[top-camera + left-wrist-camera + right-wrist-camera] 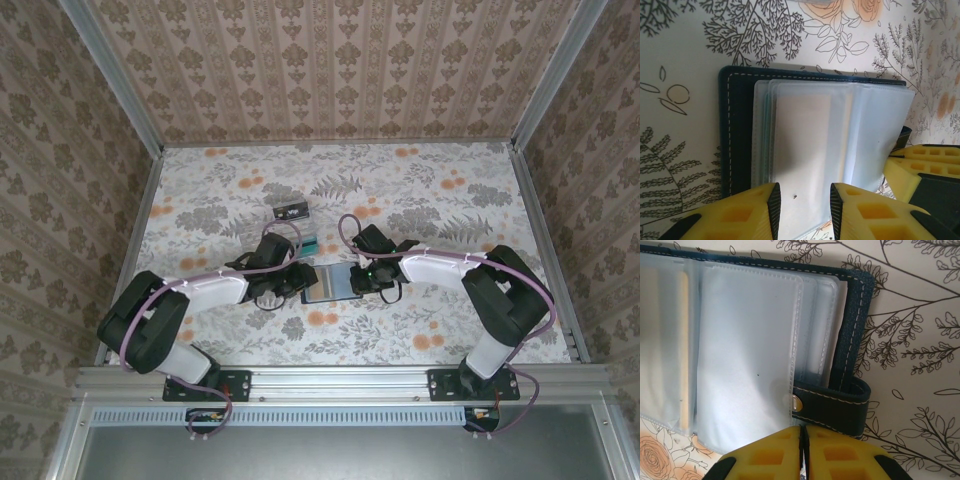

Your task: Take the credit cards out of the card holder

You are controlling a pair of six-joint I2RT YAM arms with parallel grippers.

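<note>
- Dark navy folding card holder (330, 283): laid open at mid floral worktop (450, 320), clear plastic sleeves (880, 130) exposed.
- Pale tan plastic credit card (805, 135): seen inside a sleeve, not yet withdrawn.
- Left gripper (802, 192): jaws parted at the holder's left side.
- Right gripper (802, 432): jaws closed at the right side, by the snap tab (830, 402); whether anything is pinched cannot be told.
- Progress: holder opened; extraction judged outstanding.
</note>
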